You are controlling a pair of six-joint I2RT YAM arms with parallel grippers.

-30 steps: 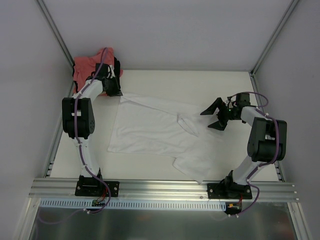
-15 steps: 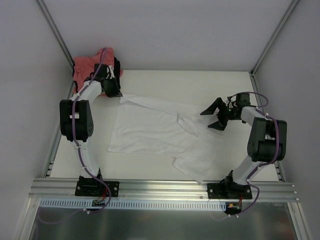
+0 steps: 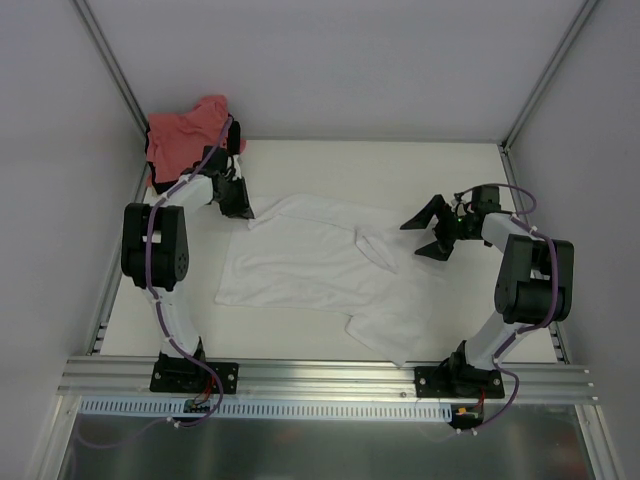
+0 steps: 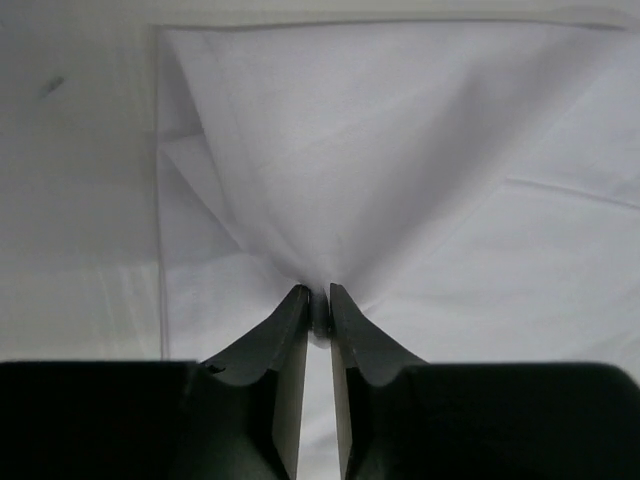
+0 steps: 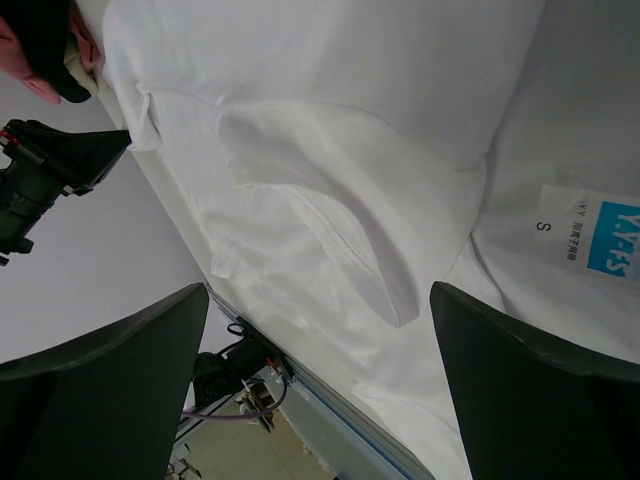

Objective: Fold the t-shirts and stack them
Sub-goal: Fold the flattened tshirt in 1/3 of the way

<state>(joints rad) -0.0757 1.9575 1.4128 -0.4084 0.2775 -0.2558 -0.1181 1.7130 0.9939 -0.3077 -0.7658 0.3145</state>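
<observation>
A white t-shirt (image 3: 300, 262) lies spread on the table, its neck end toward the right. My left gripper (image 3: 243, 208) is shut on its back-left corner, and the cloth (image 4: 400, 150) fans out in taut folds from the pinched jaws (image 4: 319, 300). My right gripper (image 3: 427, 236) hangs open above the shirt's right side, nothing between its fingers (image 5: 318, 300). Below it are the collar fold (image 5: 330, 230) and a small neck label (image 5: 590, 235). A salmon-pink t-shirt (image 3: 188, 133) is heaped over a black t-shirt (image 3: 155, 180) in the back-left corner.
Grey walls close in the table at the left, back and right. The aluminium rail (image 3: 330, 378) with both arm bases runs along the near edge. The left arm (image 5: 45, 170) shows at the far side in the right wrist view.
My left gripper has moved away from the pink heap, nearer and to the right, dragging the shirt's back-left corner with it. The right arm has stayed still and open.
</observation>
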